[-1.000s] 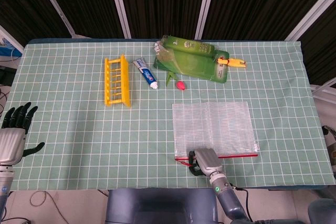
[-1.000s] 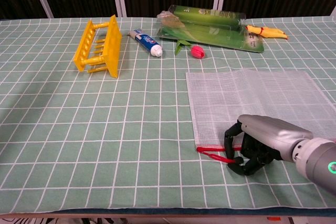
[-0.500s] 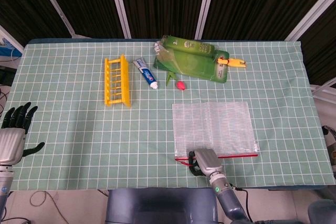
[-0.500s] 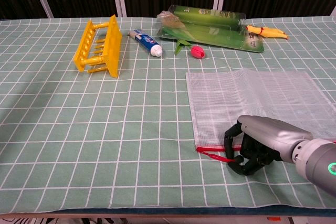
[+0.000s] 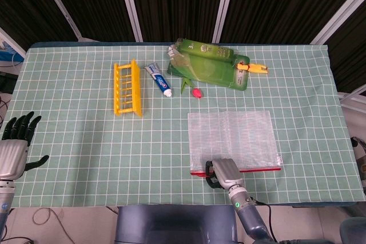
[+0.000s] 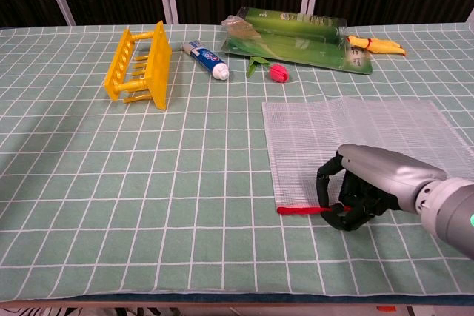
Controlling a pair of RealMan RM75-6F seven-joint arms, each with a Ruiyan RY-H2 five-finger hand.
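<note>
A clear mesh zip bag [image 5: 231, 138] [image 6: 355, 135] lies flat on the green checked cloth, its red zipper edge [image 6: 300, 209] facing the table's front. My right hand [image 5: 223, 172] [image 6: 366, 186] sits at that edge, left of its middle, fingers curled in and pinching the red zipper pull, which is pulled taut along the edge. My left hand [image 5: 14, 141] hangs off the table's left side in the head view, fingers spread, holding nothing. The chest view does not show it.
At the back of the table lie a yellow rack [image 5: 127, 88] [image 6: 138, 64], a toothpaste tube [image 5: 159, 80] [image 6: 207, 60], a green packet [image 5: 209, 68] [image 6: 296, 38], a small red flower toy [image 5: 197, 92] [image 6: 278, 72] and a yellow toy [image 5: 254, 68] [image 6: 376, 45].
The right hand has shifted slightly right and away from the front edge. The red pull loop that lay loose beside its fingers is now pulled taut along the red edge to them. The left hand is still.
</note>
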